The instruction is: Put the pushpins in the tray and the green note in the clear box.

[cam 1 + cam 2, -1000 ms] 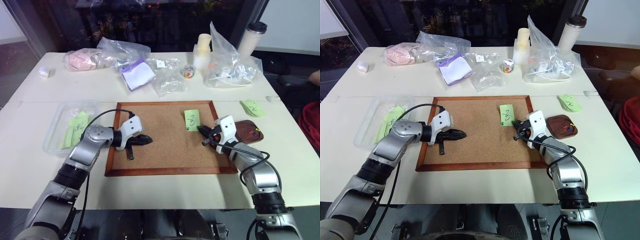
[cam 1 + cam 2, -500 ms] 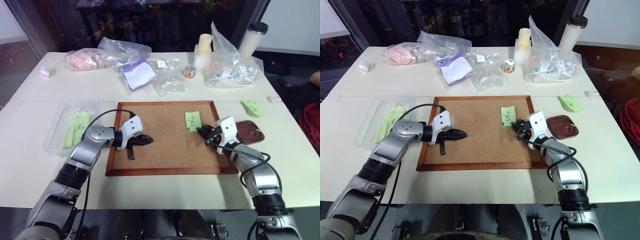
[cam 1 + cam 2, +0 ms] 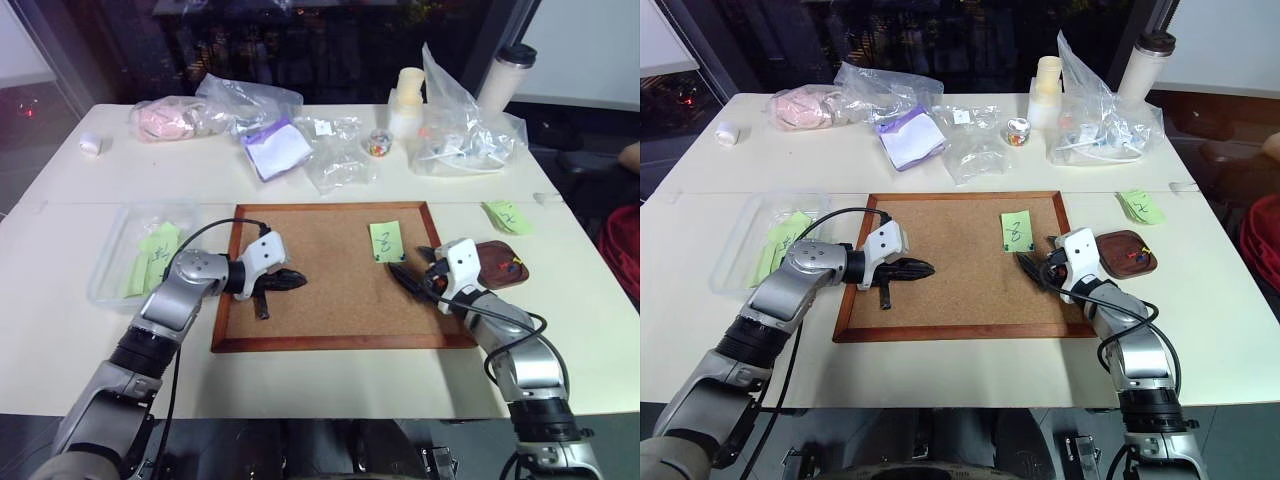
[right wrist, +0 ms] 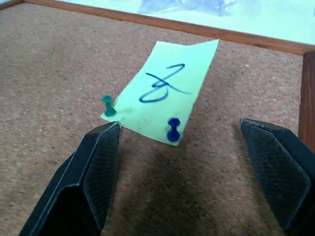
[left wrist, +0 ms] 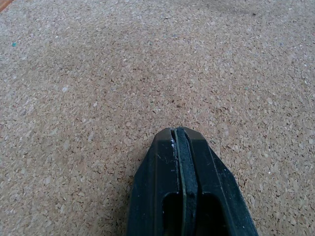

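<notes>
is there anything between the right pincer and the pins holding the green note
Nothing visible. The right pincer is open over the cork board, with only bare cork between it and the two pushpins, a green one and a blue one, standing in the near edge of the green note.

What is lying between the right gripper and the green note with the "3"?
Bare cork board. In the right wrist view, the open right gripper faces the green note, pinned by two pushpins along its near edge.
</notes>
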Available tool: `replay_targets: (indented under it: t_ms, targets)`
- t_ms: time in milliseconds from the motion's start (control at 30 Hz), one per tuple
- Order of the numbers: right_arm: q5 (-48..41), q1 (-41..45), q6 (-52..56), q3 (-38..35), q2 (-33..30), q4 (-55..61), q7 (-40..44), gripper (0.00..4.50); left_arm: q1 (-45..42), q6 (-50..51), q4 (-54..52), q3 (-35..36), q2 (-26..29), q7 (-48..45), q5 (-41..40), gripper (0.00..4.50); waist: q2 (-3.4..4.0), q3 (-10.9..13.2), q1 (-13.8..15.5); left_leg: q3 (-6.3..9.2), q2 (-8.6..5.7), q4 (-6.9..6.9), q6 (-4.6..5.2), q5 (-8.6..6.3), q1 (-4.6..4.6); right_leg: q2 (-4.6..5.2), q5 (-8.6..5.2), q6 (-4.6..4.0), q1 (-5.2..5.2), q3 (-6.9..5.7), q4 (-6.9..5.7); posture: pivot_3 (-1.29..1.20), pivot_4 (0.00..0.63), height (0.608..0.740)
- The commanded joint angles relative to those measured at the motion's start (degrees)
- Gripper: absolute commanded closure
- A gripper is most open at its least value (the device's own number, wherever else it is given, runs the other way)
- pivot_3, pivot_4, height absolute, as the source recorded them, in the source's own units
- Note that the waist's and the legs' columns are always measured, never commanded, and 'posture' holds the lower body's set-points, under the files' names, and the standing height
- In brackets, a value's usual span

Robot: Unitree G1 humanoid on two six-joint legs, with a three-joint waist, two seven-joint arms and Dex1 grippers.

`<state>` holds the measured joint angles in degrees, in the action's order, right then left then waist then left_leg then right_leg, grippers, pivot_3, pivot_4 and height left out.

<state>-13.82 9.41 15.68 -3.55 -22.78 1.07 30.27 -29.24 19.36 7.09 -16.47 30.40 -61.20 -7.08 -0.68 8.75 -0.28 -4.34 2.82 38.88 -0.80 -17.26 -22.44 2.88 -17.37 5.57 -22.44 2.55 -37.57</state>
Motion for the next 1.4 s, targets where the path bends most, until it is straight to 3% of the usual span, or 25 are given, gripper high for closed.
replay_targets:
  t_ms: [33,167,200,533,967,1100,1400]
  targets:
    - [-0.3,0.3,-2.0,-0.5,0.4,1.6,0.2,1.97,1.6,1.5,2.0,-3.1,-0.5,-0.2,2.2,4.5,0.0,0.0,0.0,0.0,0.0,0.0,0.0,0.0,0.0,0.0,0.0,0.0,0.0,0.0,0.0,0.0,0.15,0.734]
    - [0.4,1.2,-2.7,0.1,0.7,0.6,0.2,4.09,1.6,1.5,2.0,-3.3,-0.4,-0.3,2.3,4.5,0.0,0.0,0.0,0.0,0.0,-0.01,0.0,0.0,0.0,0.0,0.0,0.0,0.0,0.0,0.01,0.0,0.15,0.734]
    - [0.4,1.3,-2.7,0.3,0.7,0.4,0.3,4.45,1.6,1.6,2.0,-3.2,-0.4,-0.3,2.3,4.5,0.0,0.0,0.0,0.0,0.0,-0.01,0.0,0.0,0.0,0.0,0.0,0.0,0.0,0.0,0.01,0.0,0.15,0.734]
    - [0.3,1.5,-3.0,-1.7,0.0,1.5,-0.3,4.45,1.6,1.6,2.0,-3.7,0.3,-0.5,3.2,4.5,0.0,0.0,0.0,0.0,0.0,-0.01,0.0,0.0,0.0,0.01,0.0,0.0,0.0,0.0,0.01,0.0,0.15,0.734]
    - [-4.6,0.7,2.3,-5.0,0.3,11.8,-2.7,4.45,3.2,2.4,1.8,-5.5,1.7,-0.5,5.8,4.5,0.02,0.0,-0.4,-0.01,0.02,-0.09,0.0,0.0,0.05,0.0,0.0,0.0,0.0,0.01,0.02,0.0,0.15,0.734]
    - [-7.0,1.6,4.1,-10.7,0.9,11.2,-7.0,4.45,3.0,2.3,1.7,-4.9,1.0,-0.1,5.3,4.5,0.02,0.0,-0.3,-0.01,0.03,-0.09,0.0,0.0,0.04,0.02,0.0,-0.01,0.0,0.02,0.03,0.0,0.15,0.734]
    - [-2.3,-2.3,5.5,-17.4,-7.4,3.7,-10.3,4.45,2.3,1.8,2.2,-4.2,0.6,-0.2,4.7,4.5,0.07,0.0,-0.3,-0.04,-0.03,-0.21,0.0,0.0,0.05,0.08,-0.02,-0.03,0.05,0.03,0.22,0.0,0.15,0.734]
